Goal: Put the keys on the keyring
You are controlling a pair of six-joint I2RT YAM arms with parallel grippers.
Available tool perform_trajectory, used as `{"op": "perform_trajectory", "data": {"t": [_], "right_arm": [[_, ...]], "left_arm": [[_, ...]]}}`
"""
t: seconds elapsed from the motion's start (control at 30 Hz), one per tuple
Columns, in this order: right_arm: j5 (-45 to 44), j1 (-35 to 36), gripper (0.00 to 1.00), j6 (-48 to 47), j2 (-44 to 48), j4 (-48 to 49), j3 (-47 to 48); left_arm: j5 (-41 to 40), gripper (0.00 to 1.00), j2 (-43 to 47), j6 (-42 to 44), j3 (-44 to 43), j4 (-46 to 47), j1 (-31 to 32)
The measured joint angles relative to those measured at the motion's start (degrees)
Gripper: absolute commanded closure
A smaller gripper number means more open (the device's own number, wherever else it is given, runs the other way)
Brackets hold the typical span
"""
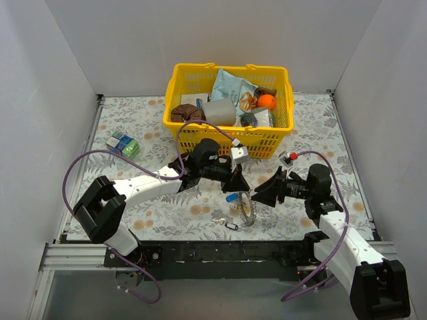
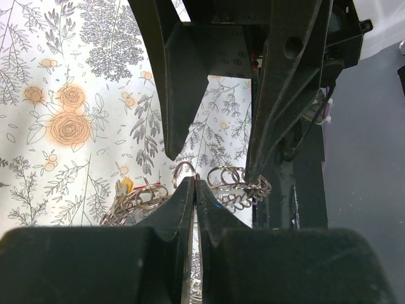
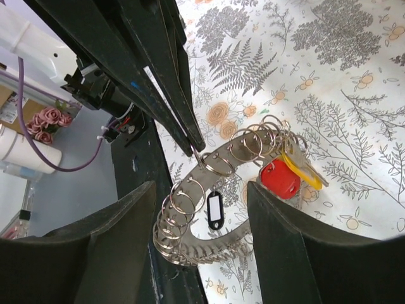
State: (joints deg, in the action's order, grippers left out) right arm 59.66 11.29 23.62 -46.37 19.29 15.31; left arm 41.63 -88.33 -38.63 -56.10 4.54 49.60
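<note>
Left gripper [image 3: 197, 147]: fingers pressed together on one small wire loop at the rim of the keyring [image 3: 218, 244], which sits low between the two arms. Right gripper [image 3: 201, 190]: fingers spread, holding nothing, facing the ring from the opposite side. The ring's arc runs crosswise just ahead of them. Red key [image 3: 278, 178] and yellow key [image 3: 307, 172] sit at its far end. Blue key [image 1: 232, 197] lies just beside the ring on the left arm's side; whether it is threaded cannot be told.

readable text: 0 | labels: 0 (packets [image 1: 230, 85] in basket [image 1: 227, 137] too small)
</note>
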Motion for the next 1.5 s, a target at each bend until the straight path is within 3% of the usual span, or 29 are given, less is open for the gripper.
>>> {"op": "perform_trajectory", "data": {"t": [0.3,0.73,1.5], "right_arm": [[3.63,0.07,0.35,0.22,-0.5,-0.26,0.0],[4.85,4.17,0.36,4.28,-3.52,7.5,0.0],[0.52,4.22,0.36,0.42,-4.11,3.67,1.57]], "left_arm": [[-0.5,1.0,0.31,0.04,0.0,0.0,0.0],[-0.44,1.0,0.31,-0.04,0.0,-0.15,0.0],[1.81,1.0,1.27,-0.35,0.0,-0.39,0.0]]}}
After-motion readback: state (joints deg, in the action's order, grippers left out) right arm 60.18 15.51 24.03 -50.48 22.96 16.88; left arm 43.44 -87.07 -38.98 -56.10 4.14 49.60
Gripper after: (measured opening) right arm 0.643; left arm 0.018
